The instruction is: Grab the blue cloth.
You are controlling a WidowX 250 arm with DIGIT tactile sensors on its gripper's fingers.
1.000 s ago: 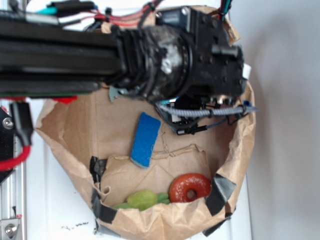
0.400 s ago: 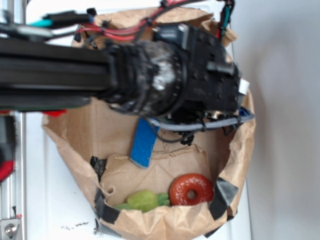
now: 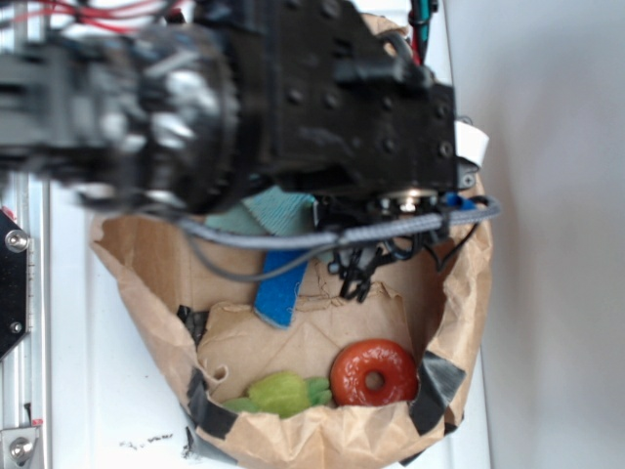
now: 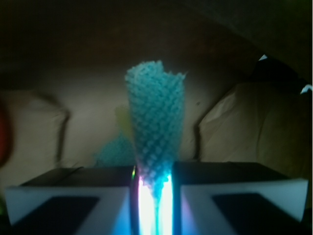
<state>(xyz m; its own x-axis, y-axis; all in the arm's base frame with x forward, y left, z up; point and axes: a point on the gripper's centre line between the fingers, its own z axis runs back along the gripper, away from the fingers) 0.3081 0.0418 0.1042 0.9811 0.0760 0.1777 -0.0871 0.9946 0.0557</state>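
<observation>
My gripper (image 4: 152, 196) is clamped on the blue cloth (image 4: 155, 127), its two pads nearly meeting with only a thin fold of terry pinched between them. In the wrist view the cloth stands up from the pinch as a narrow, flaring column, its ragged top edge well above the pads, bright glare washing out the fabric right at the grip. A second teal patch, blurred, shows low and left of the column; I cannot tell whether it is more of the same cloth.

From the exterior view, my arm (image 3: 225, 107) fills the upper frame over a crumpled paper bag (image 3: 146, 264) that serves as a shallow bin. A pale teal piece of the cloth (image 3: 278, 210) shows just under the wrist housing, partly hidden by it and by a grey cable (image 3: 322, 234) that loops across. Directly below lies a darker sponge (image 3: 281, 288), tilted, its top end tucked under the cable. Farther toward the bag's near wall sit a red ring (image 3: 374, 372) and, beside it to the left, a green toy (image 3: 283, 391), the two close together. Black tape (image 3: 437, 384) patches the bag's rim.
</observation>
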